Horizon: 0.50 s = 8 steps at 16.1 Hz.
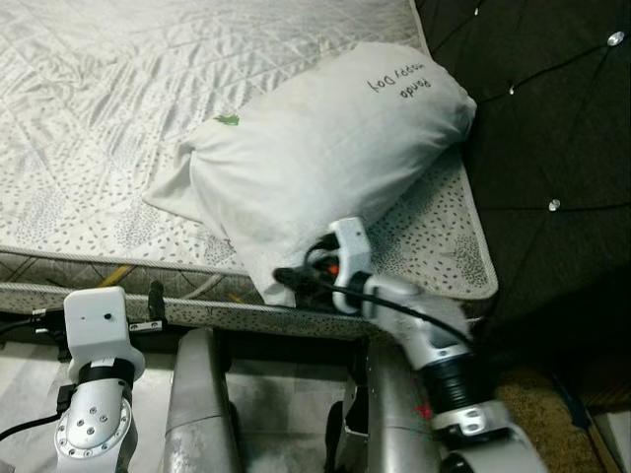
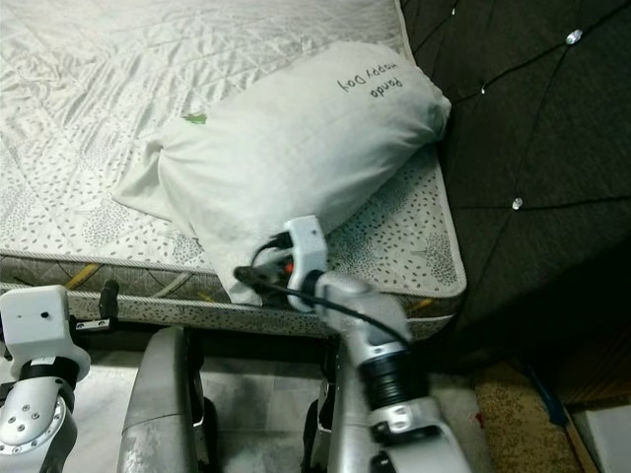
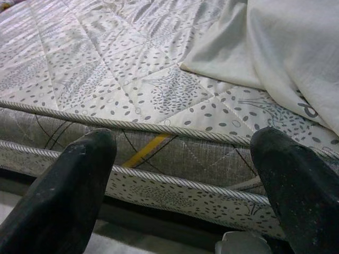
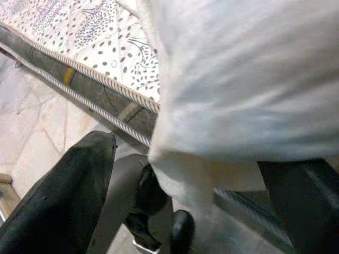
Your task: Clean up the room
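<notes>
1. Quilted grey-white mattress with a speckled leaf print (image 1: 89,108) takes up most of the scene, its piped edge running across in front of the robot, with a dark tufted headboard with shiny studs (image 1: 552,128) along the robot's right side.

2. On the mattress lies the big white fabric pillow with small dark lettering (image 1: 325,148), set diagonally, its upper end close to the headboard and its lower corner hanging just over the mattress edge.

3. That pillow looks light, soft and squashy; it should sag and fold wherever it is pinched. A loose corner or seam flap gives the surest bite, and the overhanging lower corner is the nearest one.

4. Over to the right gripper (image 4: 185,174): silver arm bent up from below, wrist level with the mattress edge, the two black fingers spread apart on either side of that drooping corner, not yet pinched on it.

5. And the left gripper (image 3: 183,180) hovers low, just beside the mattress edge, well apart from the pillow, fingers splayed wide and holding nothing.
</notes>
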Available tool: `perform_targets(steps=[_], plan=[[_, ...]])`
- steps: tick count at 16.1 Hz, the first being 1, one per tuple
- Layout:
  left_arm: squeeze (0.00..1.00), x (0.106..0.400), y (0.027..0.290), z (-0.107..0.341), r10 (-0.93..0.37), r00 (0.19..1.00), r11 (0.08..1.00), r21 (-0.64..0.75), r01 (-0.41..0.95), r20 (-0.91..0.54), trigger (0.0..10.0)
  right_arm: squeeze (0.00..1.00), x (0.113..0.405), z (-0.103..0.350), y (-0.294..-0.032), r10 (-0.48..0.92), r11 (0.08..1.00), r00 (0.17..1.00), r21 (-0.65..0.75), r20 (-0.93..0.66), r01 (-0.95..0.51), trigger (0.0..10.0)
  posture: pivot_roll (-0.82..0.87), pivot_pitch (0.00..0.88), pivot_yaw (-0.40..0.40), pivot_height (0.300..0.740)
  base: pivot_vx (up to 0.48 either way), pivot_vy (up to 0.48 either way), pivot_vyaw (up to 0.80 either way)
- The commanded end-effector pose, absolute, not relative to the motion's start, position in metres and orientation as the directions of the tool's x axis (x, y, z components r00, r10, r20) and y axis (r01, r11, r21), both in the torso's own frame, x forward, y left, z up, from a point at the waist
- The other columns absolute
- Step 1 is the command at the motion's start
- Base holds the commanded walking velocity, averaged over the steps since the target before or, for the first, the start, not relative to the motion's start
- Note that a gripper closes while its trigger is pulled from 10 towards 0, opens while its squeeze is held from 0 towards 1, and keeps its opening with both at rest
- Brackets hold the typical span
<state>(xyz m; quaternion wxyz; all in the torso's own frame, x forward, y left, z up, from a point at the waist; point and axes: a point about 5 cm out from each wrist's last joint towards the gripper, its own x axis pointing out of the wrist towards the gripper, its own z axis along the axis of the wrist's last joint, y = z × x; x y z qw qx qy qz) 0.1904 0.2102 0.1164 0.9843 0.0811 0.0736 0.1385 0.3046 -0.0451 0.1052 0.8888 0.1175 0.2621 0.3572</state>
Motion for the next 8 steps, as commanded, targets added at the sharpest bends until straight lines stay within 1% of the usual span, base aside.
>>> perform_targets(steps=[1,3,4,6,8], plan=[[0.00,0.189,0.208,0.113,0.274,0.951,0.952,0.179,-0.248,-0.144,10.0,0.00,0.303,0.108,-0.042,0.686,0.727,0.622,0.393,-0.378,-0.563,10.0,0.17,0.139,-0.081,0.541,0.000,0.000,0.00],[0.00,0.190,0.208,0.113,0.274,0.951,0.952,0.178,-0.248,-0.145,10.0,0.00,0.302,0.111,-0.031,0.685,0.726,0.630,0.407,-0.366,-0.554,10.0,0.16,0.138,-0.081,0.541,0.000,0.000,0.00],[0.00,0.190,0.207,0.113,0.273,0.951,0.953,0.178,-0.246,-0.146,10.0,0.00,0.308,0.113,-0.029,0.633,0.771,0.683,0.380,-0.365,-0.512,10.0,0.16,0.137,-0.080,0.541,0.000,0.000,0.00],[0.00,0.191,0.207,0.112,0.272,0.951,0.953,0.179,-0.245,-0.145,10.0,0.00,0.318,0.117,-0.028,0.559,0.822,0.752,0.352,-0.350,-0.447,10.0,0.16,0.134,-0.079,0.541,0.000,0.000,0.00],[0.00,0.192,0.207,0.113,0.271,0.952,0.953,0.181,-0.245,-0.144,10.0,0.00,0.325,0.119,-0.030,0.502,0.856,0.792,0.331,-0.348,-0.397,10.0,0.17,0.131,-0.078,0.541,0.000,0.000,0.00]])
